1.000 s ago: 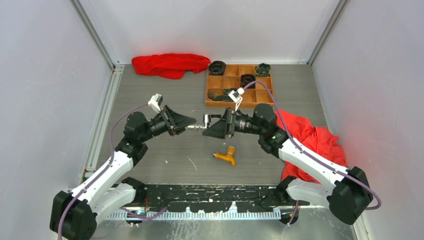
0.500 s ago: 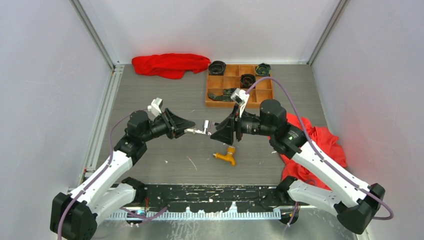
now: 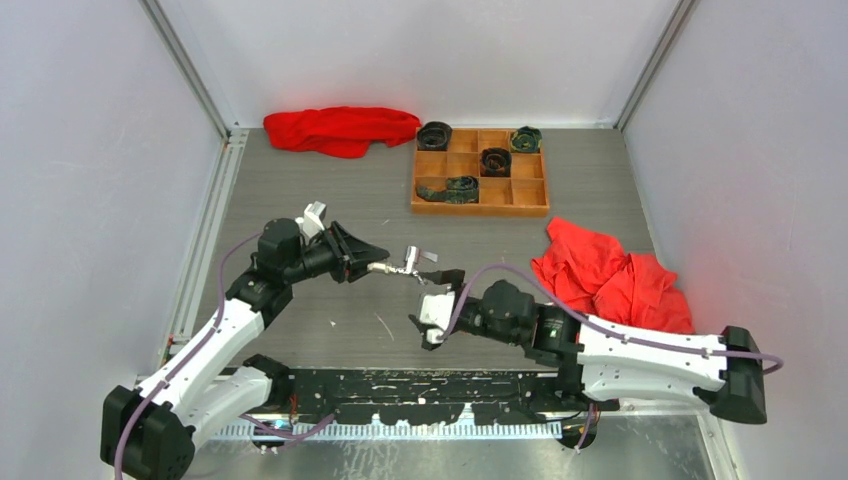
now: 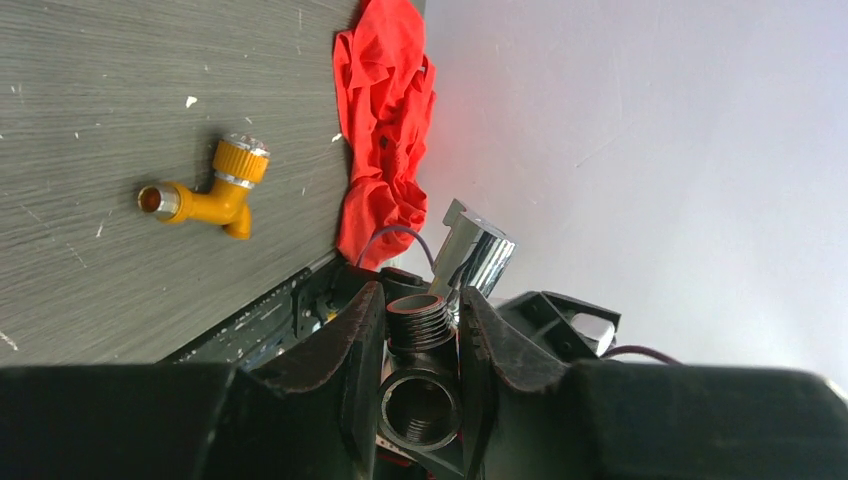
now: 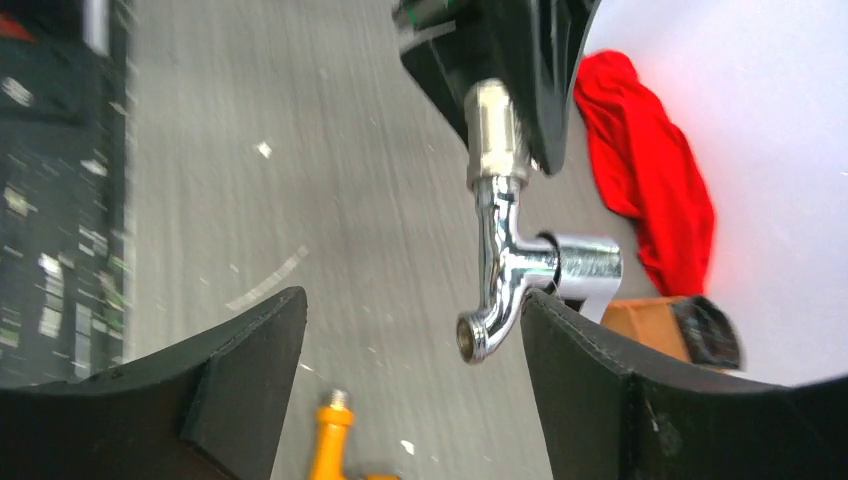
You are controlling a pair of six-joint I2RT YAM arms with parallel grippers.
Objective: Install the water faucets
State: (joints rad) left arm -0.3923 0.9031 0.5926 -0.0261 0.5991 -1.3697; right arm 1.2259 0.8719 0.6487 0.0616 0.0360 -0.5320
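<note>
The silver faucet (image 3: 410, 263) is in the left gripper (image 3: 374, 266). The gripper's two black fingers (image 4: 352, 345) squeeze the screw end tight. The shiny part with the small handle sticks out past the tips, over the middle of the grey table (image 3: 300, 190).

The yellow faucet (image 4: 207, 192) lies flat on the table by itself, and nothing touches it. You cannot see it from the top, because the right gripper (image 3: 433, 301) is in front of it.

The right gripper is spread wide and holds nothing. In its own camera the two big fingers stand far apart. The silver faucet shows between them, very near one finger, but I cannot tell if they touch. A bit of the yellow faucet peeks in at the bottom.

A red cloth (image 3: 340, 128) lies at the back of the table. A second red cloth (image 3: 610, 278) is bunched up on the right side. A wooden tray (image 3: 480, 209) with little boxes sits near the back, and dark rolls (image 3: 496, 158) sit in some of them.
</note>
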